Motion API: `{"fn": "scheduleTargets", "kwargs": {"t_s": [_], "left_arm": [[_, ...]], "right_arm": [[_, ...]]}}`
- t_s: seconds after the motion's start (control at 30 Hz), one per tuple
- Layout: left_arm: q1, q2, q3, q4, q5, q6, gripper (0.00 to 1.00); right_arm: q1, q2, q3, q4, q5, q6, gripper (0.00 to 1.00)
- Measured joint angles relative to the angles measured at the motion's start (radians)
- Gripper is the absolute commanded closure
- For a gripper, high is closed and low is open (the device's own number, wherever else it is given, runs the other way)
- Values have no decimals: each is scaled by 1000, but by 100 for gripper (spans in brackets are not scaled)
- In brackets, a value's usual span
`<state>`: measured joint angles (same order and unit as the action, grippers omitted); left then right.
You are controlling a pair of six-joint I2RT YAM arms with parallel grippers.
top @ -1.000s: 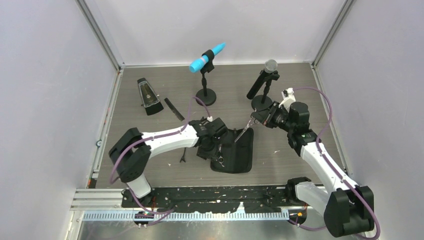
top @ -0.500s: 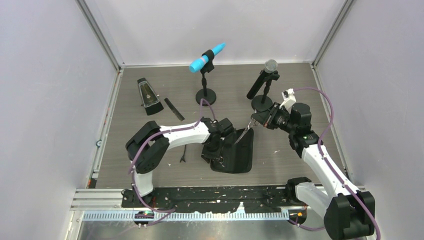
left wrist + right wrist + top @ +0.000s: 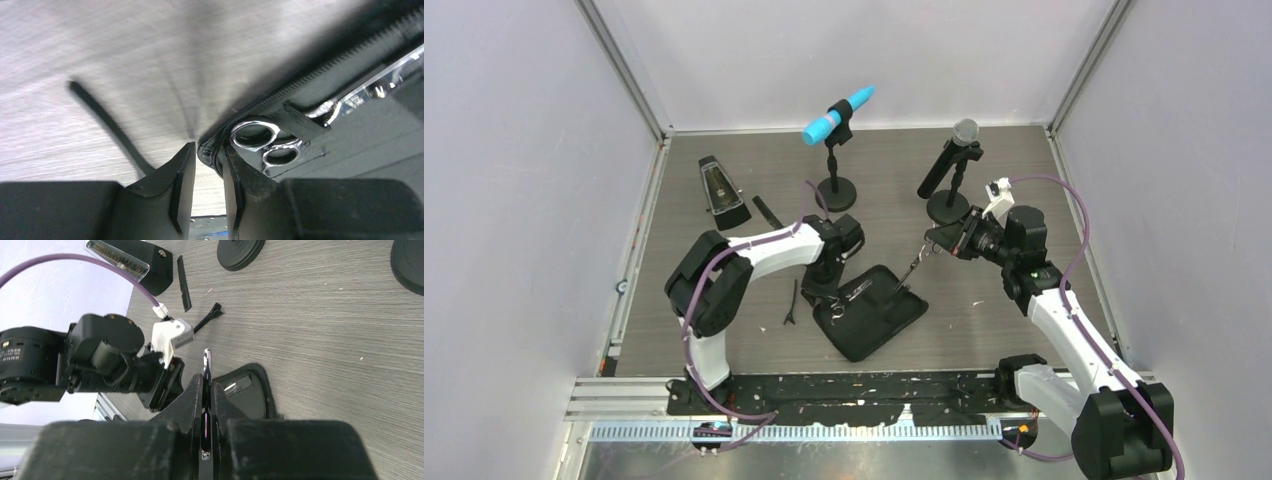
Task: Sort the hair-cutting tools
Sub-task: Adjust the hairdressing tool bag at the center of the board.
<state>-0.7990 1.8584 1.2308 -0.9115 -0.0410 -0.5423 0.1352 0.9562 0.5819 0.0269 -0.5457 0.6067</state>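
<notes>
One scissors (image 3: 264, 145) strapped in zip case (image 3: 876, 326); second scissors (image 3: 207, 359) in right pincer (image 3: 206, 384).

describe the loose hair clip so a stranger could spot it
Find the black fabric zip case lying mid-table. Just left of it, on bare wood beside the left arm, lies a thin black hair clip. Unlike the long flat black comb farther back, it is short and forked at its near end.

1. Your left arm (image 3: 764, 256) bends inward with its wrist low, and the left gripper (image 3: 207, 167) pinches the case (image 3: 320, 82) edge.
2. Your right arm (image 3: 1064, 320) is raised, reaching forward, and the right gripper (image 3: 206, 386) is clamped on scissors (image 3: 207, 361).
</notes>
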Motion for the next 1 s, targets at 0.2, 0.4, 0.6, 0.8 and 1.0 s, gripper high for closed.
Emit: {"fn": "scheduleTargets", "kwargs": {"t_s": [0.2,0.4,0.6,0.8,1.0], "left_arm": [[72,-32,3,29,-67,91,61],[51,-178,-34,102,-17,148,45],[-42,-200,-35,130,7,204,41],[-72,-145,-35,134,43,246,41],[-94,-69,-32,130,69,254,43]], "right_arm": [[0,-1,0,-4,-6,-1,95],[0,-13,0,-6,-10,-10,95],[0,-15,-18,5,-30,-11,95],[0,-15,-40,3,-38,-11,94],[0,-13,-43,10,-44,-12,94]]}}
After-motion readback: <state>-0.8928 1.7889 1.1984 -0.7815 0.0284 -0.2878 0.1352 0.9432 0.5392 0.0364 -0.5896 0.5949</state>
